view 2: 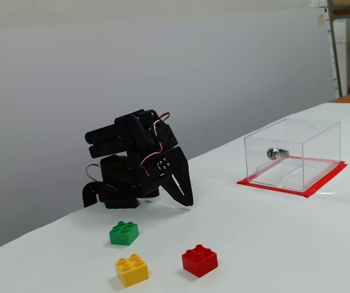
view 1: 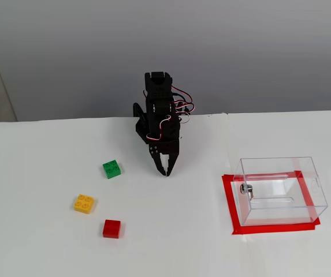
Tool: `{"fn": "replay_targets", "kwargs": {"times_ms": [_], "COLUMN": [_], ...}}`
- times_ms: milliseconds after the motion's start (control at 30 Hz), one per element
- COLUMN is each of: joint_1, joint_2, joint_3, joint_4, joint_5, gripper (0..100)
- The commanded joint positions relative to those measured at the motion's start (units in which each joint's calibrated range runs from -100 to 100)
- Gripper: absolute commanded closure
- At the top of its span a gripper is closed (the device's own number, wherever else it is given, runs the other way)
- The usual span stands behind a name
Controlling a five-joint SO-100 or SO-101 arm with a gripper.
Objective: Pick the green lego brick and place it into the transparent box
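The green lego brick (view 1: pixel 112 169) lies on the white table, left of my gripper (view 1: pixel 166 171) in a fixed view. In the other fixed view the green lego brick (view 2: pixel 124 233) sits in front of the folded black arm, and my gripper (view 2: pixel 187 202) points down at the table with jaws together and empty. The transparent box (view 1: pixel 281 190) stands on a red tape frame at the right, with a slot and metal knob (view 1: pixel 246 188) on its side; it also shows in the other fixed view (view 2: pixel 292 154). The box is empty.
A yellow studded brick (view 1: pixel 84 203) and a red brick (view 1: pixel 111 228) lie in front of the green one; both show in the other fixed view, yellow brick (view 2: pixel 132 270), red brick (view 2: pixel 200 260). A grey wall stands behind the table.
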Motion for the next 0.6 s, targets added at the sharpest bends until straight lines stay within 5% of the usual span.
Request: {"fn": "replay_targets", "kwargs": {"times_ms": [0,567], "joint_1": [0.11,0.18], "joint_2": [-0.42,-0.42], "joint_3": [-1.70,-1.70], "joint_4": [0.29,0.29], "joint_5": [-0.06,-0.11], "gripper": [99,99]}}
